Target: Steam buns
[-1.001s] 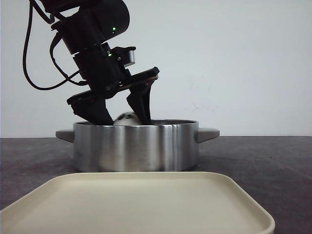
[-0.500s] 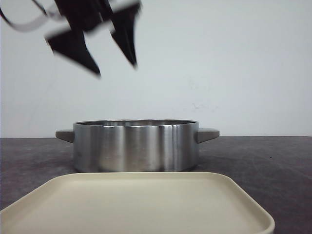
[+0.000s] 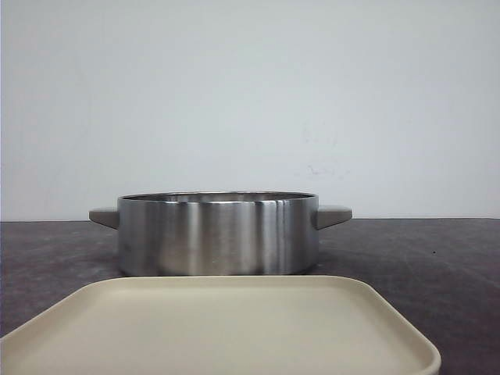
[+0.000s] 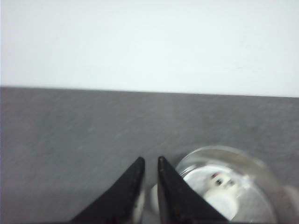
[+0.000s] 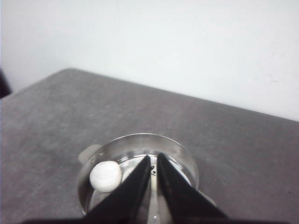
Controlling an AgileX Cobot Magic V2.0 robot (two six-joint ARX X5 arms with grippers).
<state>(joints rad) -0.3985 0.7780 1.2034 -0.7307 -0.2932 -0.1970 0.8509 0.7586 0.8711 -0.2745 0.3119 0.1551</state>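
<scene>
In the front view, going left to right, a steel pot (image 3: 218, 233) stands on the dark grey counter (image 3: 55, 258), a stubby grey handle (image 3: 103, 216) sticking out at its left side and another (image 3: 333, 215) at its right. Its wall is tall enough from here that nothing inside shows. Just in front of the pot lies a cream, rounded-square tray (image 3: 219, 328), its top bare. Neither arm shows in this view.

The left wrist view looks down from well above the counter. The left pincer (image 4: 150, 161) has its two black fingers nearly pressed together, only a thin slit between the tips, and nothing is pinched between them. Beside the fingers lies the round pot (image 4: 261, 173), blurred, and in it at least one of the buns (image 4: 222, 193), white with dark face marks; how many more sit there cannot be told.

The right wrist view also looks down on the pot (image 5: 187, 161) from high up. The right pincer (image 5: 153, 158) likewise has its fingers almost together and empty. One white bun (image 5: 105, 176) rests inside the pot against its wall, beside the fingers; a dark face mark of another bun (image 5: 153, 171) peeps through the slit between them
</scene>
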